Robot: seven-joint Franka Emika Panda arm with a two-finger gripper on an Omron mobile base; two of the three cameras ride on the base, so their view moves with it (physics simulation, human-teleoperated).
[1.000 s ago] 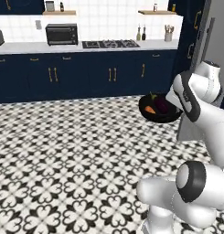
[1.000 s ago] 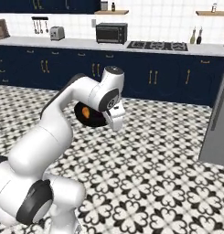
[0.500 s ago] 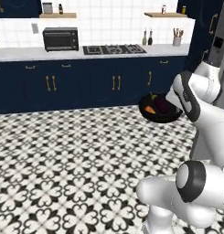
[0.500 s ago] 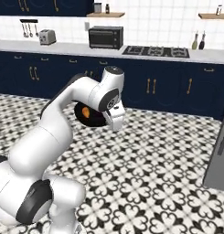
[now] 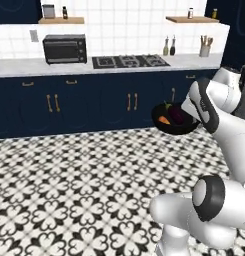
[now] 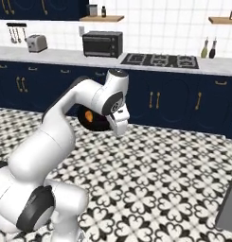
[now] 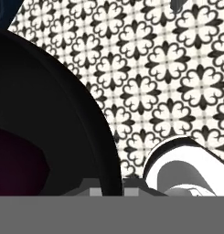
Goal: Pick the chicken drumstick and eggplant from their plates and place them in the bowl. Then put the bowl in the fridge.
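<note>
Now the whole kitchen has slid across both base views since a second ago, while the bowl [image 5: 175, 119] sits at the same place beside my forearm: my base is driving forward, and nothing in my grip has shifted. I read that as the carry leg, with both foods already loaded and the fridge yet to be reached; a grey slab at the lower right edge of the right base view may be it, but I cannot tell.

Going left to right in the left base view: the toaster oven [image 5: 64, 48] on the counter, the cooktop [image 5: 130, 61], then the black bowl held above the patterned floor [image 5: 69, 190], and my arm folded close on the right. Inside the bowl the chicken drumstick [image 5: 164, 120] lies at the left and the eggplant [image 5: 177, 115] just beside it, touching or nearly so.

My gripper [image 7: 114, 186] is clamped narrow on the bowl's rim, the fingertips pinching the wall at the bottom of the hand view. My elbow is bent high, wrist tucked back toward my body, keeping the bowl level and near.
</note>
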